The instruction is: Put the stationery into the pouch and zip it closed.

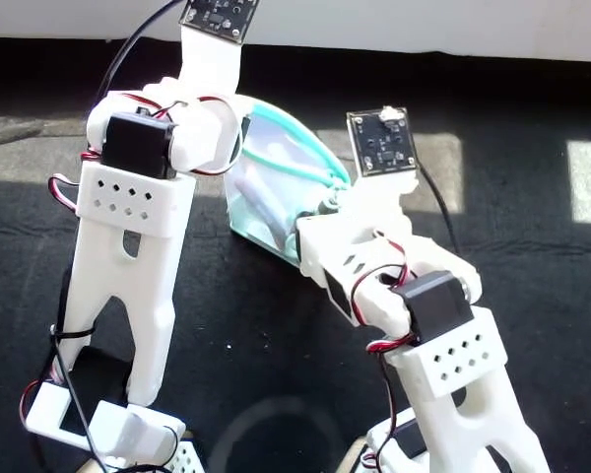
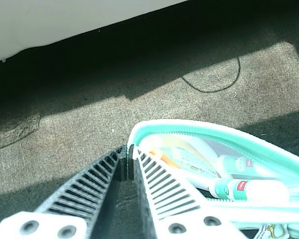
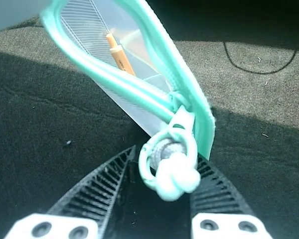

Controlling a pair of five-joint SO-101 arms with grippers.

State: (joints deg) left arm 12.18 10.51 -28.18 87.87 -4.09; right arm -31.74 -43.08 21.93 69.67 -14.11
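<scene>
The translucent pouch with mint zip trim stands between the two arms, its mouth open. Inside lies stationery: white pens and an orange-tipped pen. My left gripper is shut at the pouch's far end, its tips pinched right against the mint rim. At the near end, my right gripper holds the mint zipper pull, a ring with a ball, between its fingers. In the high view the right gripper sits at the pouch's near corner.
Dark cloth covers the table, with sunlit patches behind the pouch. A thin shadow of a cable loop lies on the cloth beyond it. A white wall edge runs along the back.
</scene>
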